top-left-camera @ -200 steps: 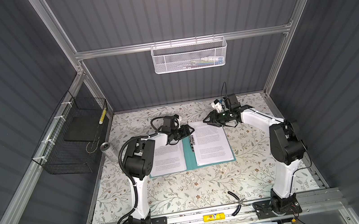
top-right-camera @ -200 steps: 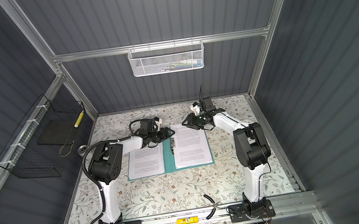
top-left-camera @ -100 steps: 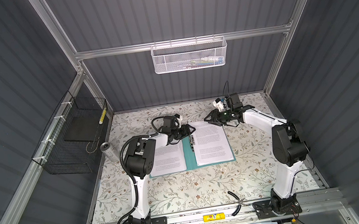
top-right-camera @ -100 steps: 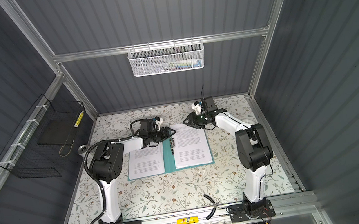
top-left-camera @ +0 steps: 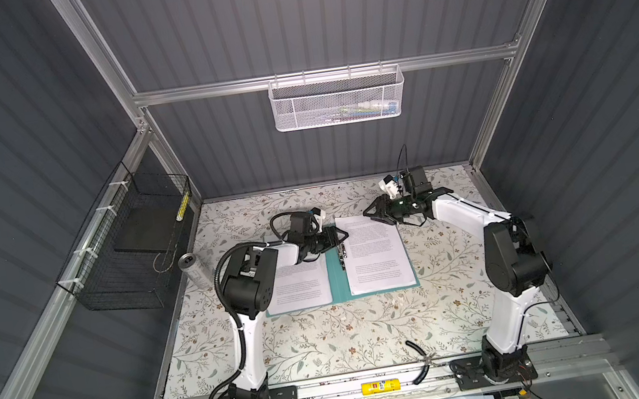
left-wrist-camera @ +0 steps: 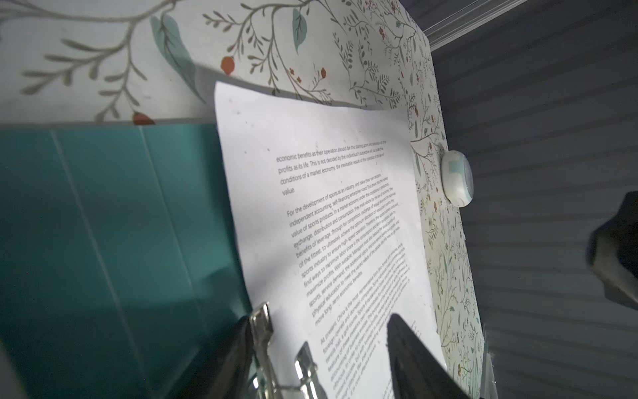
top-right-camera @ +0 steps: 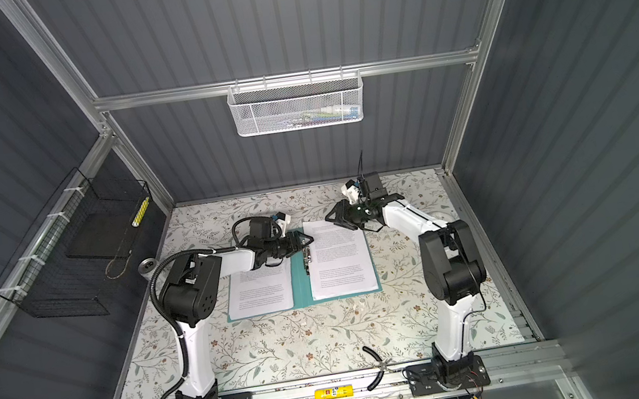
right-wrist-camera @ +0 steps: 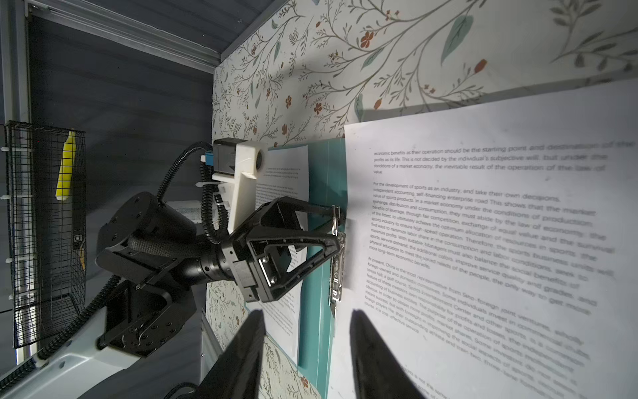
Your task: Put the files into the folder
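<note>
The teal folder (top-left-camera: 336,278) (top-right-camera: 300,282) lies open and flat on the table. One white printed file (top-left-camera: 375,256) (top-right-camera: 338,261) rests on its right cover and another file (top-left-camera: 302,286) (top-right-camera: 261,292) on its left cover. The metal clip (top-left-camera: 342,252) (left-wrist-camera: 262,328) runs along the spine. My left gripper (top-left-camera: 339,236) (left-wrist-camera: 321,321) is open at the clip's far end. One finger is against the clip lever and the other stands apart over the right file. My right gripper (top-left-camera: 370,212) (right-wrist-camera: 306,314) hovers open and empty over the far edge of the right file.
A silver can (top-left-camera: 194,267) stands left of the folder. A black wire basket (top-left-camera: 127,251) hangs on the left wall and a white mesh basket (top-left-camera: 338,99) on the back wall. A black-handled tool (top-left-camera: 418,357) lies at the front edge.
The left gripper's jaws have narrowed a little at the clip. Both arms stay almost where they were.
</note>
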`<state>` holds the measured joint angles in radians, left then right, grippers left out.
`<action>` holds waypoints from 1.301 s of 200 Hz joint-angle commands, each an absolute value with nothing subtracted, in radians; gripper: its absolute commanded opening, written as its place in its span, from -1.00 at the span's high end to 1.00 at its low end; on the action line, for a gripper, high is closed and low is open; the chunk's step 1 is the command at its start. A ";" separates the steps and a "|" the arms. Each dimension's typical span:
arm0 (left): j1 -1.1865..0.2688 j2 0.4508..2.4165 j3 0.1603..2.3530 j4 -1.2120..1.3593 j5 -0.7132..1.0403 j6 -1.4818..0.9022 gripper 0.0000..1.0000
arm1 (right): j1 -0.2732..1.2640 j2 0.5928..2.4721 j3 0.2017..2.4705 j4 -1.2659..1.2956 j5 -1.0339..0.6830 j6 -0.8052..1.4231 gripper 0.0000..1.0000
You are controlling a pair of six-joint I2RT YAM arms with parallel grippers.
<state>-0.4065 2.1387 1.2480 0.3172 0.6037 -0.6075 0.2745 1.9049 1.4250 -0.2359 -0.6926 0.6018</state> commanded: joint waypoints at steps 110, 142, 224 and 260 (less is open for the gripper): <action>-0.453 2.014 1.186 0.361 0.649 -0.582 -0.24 | 0.270 1.901 1.406 -0.236 -0.696 0.608 0.11; -0.462 1.990 1.138 0.387 0.640 -0.597 -0.24 | 0.272 1.905 1.401 -0.254 -0.668 0.635 0.17; -0.462 1.797 1.023 0.343 0.542 -0.582 -0.27 | 0.376 1.895 1.352 -0.261 -0.627 0.727 0.28; -0.462 1.702 0.945 0.253 0.473 -0.524 -0.25 | 0.461 1.924 1.330 -0.200 -0.636 0.803 0.40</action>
<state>-0.4595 1.7592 1.0035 0.3336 0.5377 -0.5842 0.4141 1.9053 1.3453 -0.2451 -0.6361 0.7349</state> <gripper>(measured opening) 0.631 0.315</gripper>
